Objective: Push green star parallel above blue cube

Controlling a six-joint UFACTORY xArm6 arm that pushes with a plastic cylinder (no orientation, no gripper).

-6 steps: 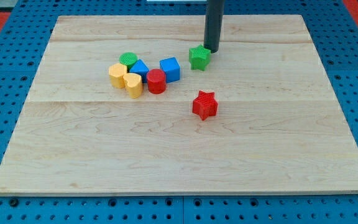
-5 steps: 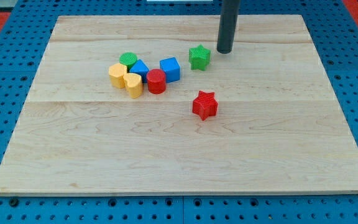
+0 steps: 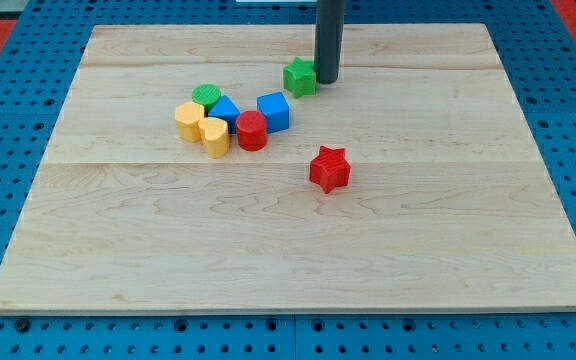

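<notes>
The green star (image 3: 298, 77) lies on the wooden board (image 3: 288, 240), up and a little right of the blue cube (image 3: 274, 111). My tip (image 3: 326, 80) stands against the star's right side. The dark rod rises from there out of the view's top.
Left of the blue cube is a cluster: a red cylinder (image 3: 251, 131), another blue block (image 3: 225, 109), a green cylinder (image 3: 206, 96) and two yellow blocks (image 3: 190, 119) (image 3: 214, 136). A red star (image 3: 329, 168) lies alone below and right of the cube.
My tip swung out to the star's right, then came back left against it. The green star has slid left and slightly up, closer to above the blue cube.
</notes>
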